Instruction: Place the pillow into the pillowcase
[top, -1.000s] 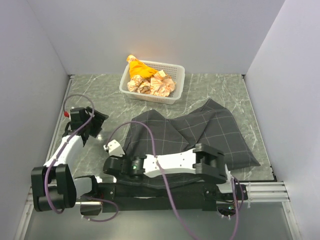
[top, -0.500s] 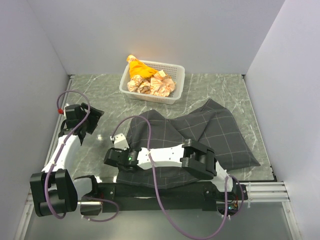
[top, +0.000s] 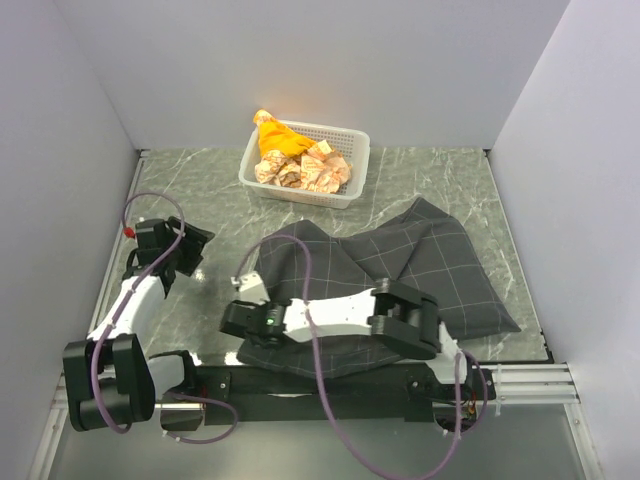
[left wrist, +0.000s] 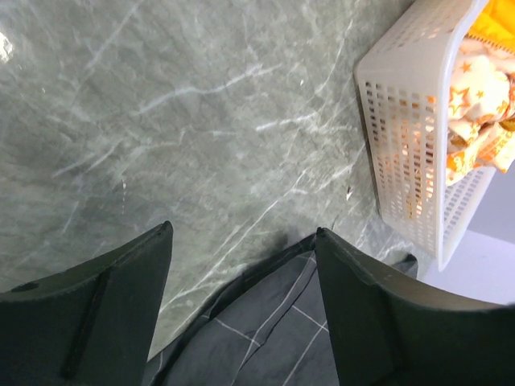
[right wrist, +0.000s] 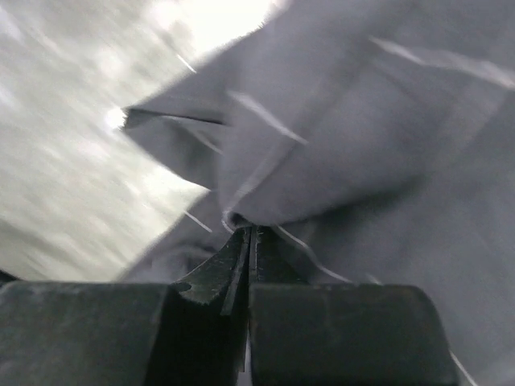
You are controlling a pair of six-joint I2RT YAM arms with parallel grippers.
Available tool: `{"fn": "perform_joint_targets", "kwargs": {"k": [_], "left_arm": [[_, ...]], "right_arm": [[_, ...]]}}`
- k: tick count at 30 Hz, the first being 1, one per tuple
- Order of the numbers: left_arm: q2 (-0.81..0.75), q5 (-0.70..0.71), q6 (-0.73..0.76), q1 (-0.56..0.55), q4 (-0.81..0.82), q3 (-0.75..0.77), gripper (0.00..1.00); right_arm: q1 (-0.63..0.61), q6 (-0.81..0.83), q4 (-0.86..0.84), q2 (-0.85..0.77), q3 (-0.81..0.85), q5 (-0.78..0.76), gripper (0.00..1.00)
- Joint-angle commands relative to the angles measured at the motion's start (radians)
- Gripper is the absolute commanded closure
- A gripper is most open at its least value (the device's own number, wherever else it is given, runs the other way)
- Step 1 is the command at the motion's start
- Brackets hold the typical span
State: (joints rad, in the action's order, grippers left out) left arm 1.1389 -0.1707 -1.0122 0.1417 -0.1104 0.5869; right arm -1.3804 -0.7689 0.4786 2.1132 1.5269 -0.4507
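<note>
The dark grey checked pillowcase (top: 400, 260) lies rumpled on the marble table, right of centre. No pillow shows in any view. My right gripper (top: 238, 322) reaches across to the case's near-left edge. In the right wrist view the right gripper (right wrist: 251, 229) is shut, with a fold of the pillowcase (right wrist: 362, 161) pinched at its tips. My left gripper (top: 188, 250) hovers over bare table left of the case. In the left wrist view the left gripper (left wrist: 241, 229) stands open, and a corner of the pillowcase (left wrist: 265, 330) lies below it between the fingers, apart from them.
A white slotted basket (top: 350, 165) with orange and patterned cloths stands at the back centre, and this basket (left wrist: 402, 121) also shows at the right of the left wrist view. Grey walls close the table on three sides. The arms' rail runs along the near edge.
My right gripper has shifted along the pillowcase's near-left edge and closed on a fold of it. The left arm has swayed slightly and stays open.
</note>
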Motion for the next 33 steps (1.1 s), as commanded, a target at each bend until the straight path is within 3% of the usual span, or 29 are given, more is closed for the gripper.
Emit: {"fn": "perform_joint_targets", "kwargs": {"k": [1, 8, 16, 18, 20, 24, 29, 33], "left_arm": [[0.001, -0.055, -0.022, -0.016, 0.092, -0.045, 0.25], [-0.005, -0.044, -0.077, -0.116, 0.147, -0.116, 0.28], [-0.024, -0.016, -0.112, -0.27, 0.169, -0.134, 0.31], [-0.039, 0.019, -0.127, -0.312, 0.141, -0.151, 0.37], [-0.092, 0.083, -0.175, -0.346, 0.114, -0.183, 0.45], [-0.179, 0.222, -0.221, -0.404, 0.022, -0.222, 0.41], [-0.137, 0.18, -0.2, -0.409, 0.078, -0.256, 0.36], [-0.126, 0.142, -0.192, -0.419, 0.156, -0.297, 0.44]], "right_arm": [[-0.003, -0.029, -0.023, -0.267, -0.18, -0.014, 1.0], [-0.052, -0.07, -0.021, -0.616, -0.46, 0.0, 1.0], [-0.083, -0.165, 0.103, -0.883, -0.591, -0.068, 1.0], [-0.086, -0.185, 0.146, -0.941, -0.609, -0.082, 1.0], [-0.086, -0.191, 0.166, -0.972, -0.622, -0.088, 1.0], [-0.101, -0.191, 0.169, -0.995, -0.628, -0.069, 1.0], [-0.155, -0.277, 0.285, -1.012, -0.62, -0.137, 1.0], [-0.166, -0.363, 0.409, -1.088, -0.648, -0.187, 1.0]]}}
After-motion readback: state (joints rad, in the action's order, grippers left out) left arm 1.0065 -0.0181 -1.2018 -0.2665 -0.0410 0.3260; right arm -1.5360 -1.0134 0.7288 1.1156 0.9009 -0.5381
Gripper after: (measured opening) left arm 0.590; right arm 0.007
